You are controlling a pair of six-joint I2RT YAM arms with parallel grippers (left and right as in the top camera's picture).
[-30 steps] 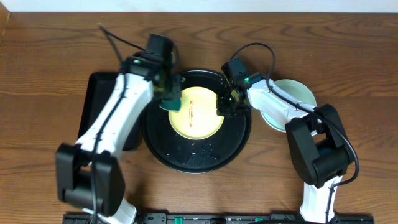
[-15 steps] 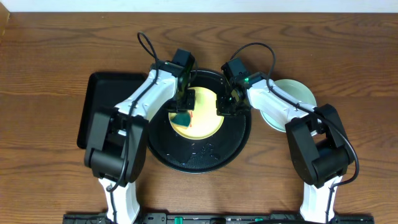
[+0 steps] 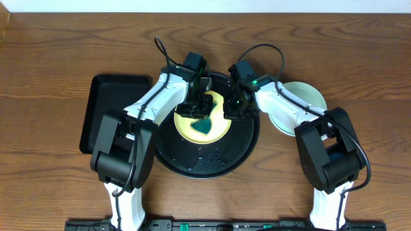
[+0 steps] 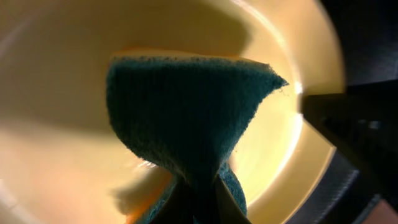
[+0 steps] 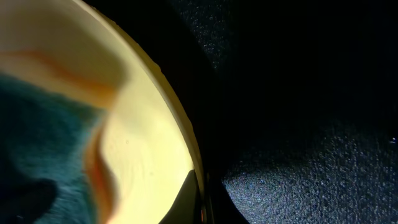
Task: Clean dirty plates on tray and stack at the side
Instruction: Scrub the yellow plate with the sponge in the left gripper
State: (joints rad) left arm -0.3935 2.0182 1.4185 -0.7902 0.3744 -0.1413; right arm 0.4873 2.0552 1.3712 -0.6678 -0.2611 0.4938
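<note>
A pale yellow plate (image 3: 187, 129) lies in the round black tray (image 3: 205, 160). My left gripper (image 3: 201, 110) is shut on a green sponge (image 3: 204, 125) and presses it on the plate's middle; the sponge fills the left wrist view (image 4: 186, 118) over the yellow plate (image 4: 56, 162). My right gripper (image 3: 230, 108) is shut on the plate's right rim (image 5: 186, 155), with the tray floor (image 5: 298, 180) beside it. A pale mint-blue plate (image 3: 307, 96) sits on the wood tabletop (image 3: 359, 64) to the right of the tray. A red smear shows beside the sponge.
A smaller rectangular black tray (image 3: 106, 109) lies to the left of the round tray, partly under my left arm. My two arms meet over the round tray's far half.
My left gripper has moved right and over the plate, dragging the sponge from the plate's left edge to its centre. The red smear still shows. The right gripper has held still.
</note>
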